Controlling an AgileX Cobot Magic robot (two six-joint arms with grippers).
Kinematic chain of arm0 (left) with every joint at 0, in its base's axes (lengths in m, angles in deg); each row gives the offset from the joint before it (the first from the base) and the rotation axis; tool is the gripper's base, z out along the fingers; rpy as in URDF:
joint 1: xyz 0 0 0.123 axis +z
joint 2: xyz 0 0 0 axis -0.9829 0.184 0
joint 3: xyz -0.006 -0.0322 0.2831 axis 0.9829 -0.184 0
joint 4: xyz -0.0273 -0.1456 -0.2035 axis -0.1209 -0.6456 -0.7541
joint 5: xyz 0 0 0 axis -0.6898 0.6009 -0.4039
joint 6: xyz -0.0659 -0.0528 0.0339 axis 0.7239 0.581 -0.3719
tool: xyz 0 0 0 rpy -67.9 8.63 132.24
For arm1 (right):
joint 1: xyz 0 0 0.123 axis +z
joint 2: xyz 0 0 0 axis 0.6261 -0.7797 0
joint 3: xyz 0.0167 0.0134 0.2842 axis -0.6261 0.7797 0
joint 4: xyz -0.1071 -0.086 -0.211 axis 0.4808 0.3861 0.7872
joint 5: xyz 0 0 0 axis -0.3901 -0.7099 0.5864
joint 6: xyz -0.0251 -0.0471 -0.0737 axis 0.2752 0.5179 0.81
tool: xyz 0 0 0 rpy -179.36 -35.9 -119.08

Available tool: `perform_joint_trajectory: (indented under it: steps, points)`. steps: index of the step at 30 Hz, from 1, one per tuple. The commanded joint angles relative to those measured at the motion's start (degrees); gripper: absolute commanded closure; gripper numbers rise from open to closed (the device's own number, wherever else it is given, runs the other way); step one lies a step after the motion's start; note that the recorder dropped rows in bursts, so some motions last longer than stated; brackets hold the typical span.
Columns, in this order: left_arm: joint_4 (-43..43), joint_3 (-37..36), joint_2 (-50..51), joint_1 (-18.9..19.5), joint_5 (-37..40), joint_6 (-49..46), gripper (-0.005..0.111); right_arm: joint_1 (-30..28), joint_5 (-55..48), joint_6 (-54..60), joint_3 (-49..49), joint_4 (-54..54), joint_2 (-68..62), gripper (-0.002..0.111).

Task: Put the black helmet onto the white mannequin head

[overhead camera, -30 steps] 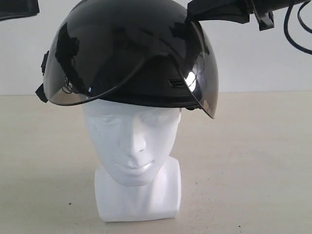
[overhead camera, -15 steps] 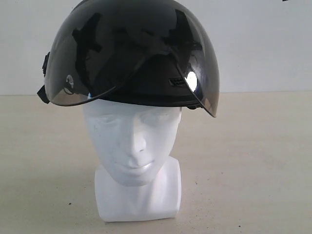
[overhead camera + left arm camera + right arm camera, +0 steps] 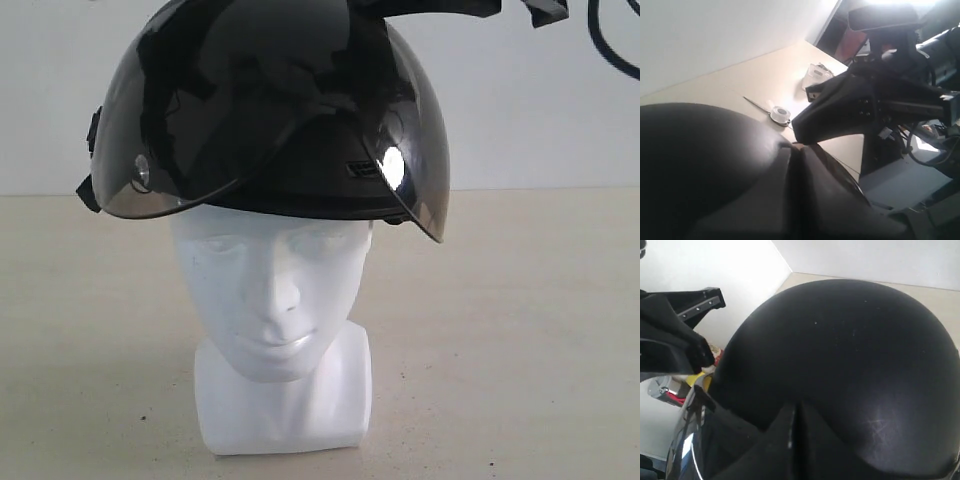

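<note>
The black helmet [image 3: 270, 110] sits on top of the white mannequin head [image 3: 272, 300], its smoky visor [image 3: 150, 190] raised over the forehead and the face showing below. My right gripper [image 3: 375, 8] hangs just over the helmet's crown at the top edge of the exterior view. In the right wrist view its fingers [image 3: 796, 407] are pressed shut with nothing between them, above the matte dome [image 3: 850, 350]. My left gripper [image 3: 799, 146] is also shut and empty, close over the helmet [image 3: 700, 145], tip to tip with the right gripper [image 3: 805, 125]. The exterior view does not show the left gripper.
The head stands on a beige table [image 3: 520, 330] before a white wall. A black cable [image 3: 612, 45] loops at the upper right. A tape roll [image 3: 780, 113] and a clear plastic item [image 3: 816, 76] lie on the table. The left arm [image 3: 670, 340] shows beside the helmet.
The right gripper left the exterior view half a second ago and is back now, higher and further left over the crown. The helmet has not moved on the head.
</note>
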Motion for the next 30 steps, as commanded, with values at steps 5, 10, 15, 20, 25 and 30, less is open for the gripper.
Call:
perform_joint_trajectory:
  steps: [5, 10, 15, 20, 25, 30]
  points:
    - [-0.13, -3.64, 0.63, -0.82, -2.57, 0.49, 0.102, 0.36, -5.44, -1.14, -0.33, 0.89, 0.29, 0.108]
    - [-0.13, -7.69, 0.51, -0.82, -2.57, 0.49, 0.102, 0.36, -6.99, -1.14, -0.33, 0.89, 0.29, 0.108]
    - [-0.13, -11.64, -0.32, -0.82, -2.57, 0.49, 0.102, 0.36, -8.24, -1.04, -0.33, 0.89, 0.29, 0.108]
    - [-0.13, -14.40, -2.01, -0.82, -2.57, 0.49, 0.102, 0.36, -8.76, -1.04, -0.33, 0.89, 0.29, 0.108]
    - [-0.13, -17.01, -4.74, -0.82, -1.20, -0.17, 0.102, 0.50, -8.88, -0.65, -0.11, 0.89, 0.29, 0.108]
    - [-0.13, -19.16, -5.44, -0.82, -0.17, -0.42, 0.102, 3.35, -7.52, -0.52, 1.78, 1.51, 0.29, 0.108]
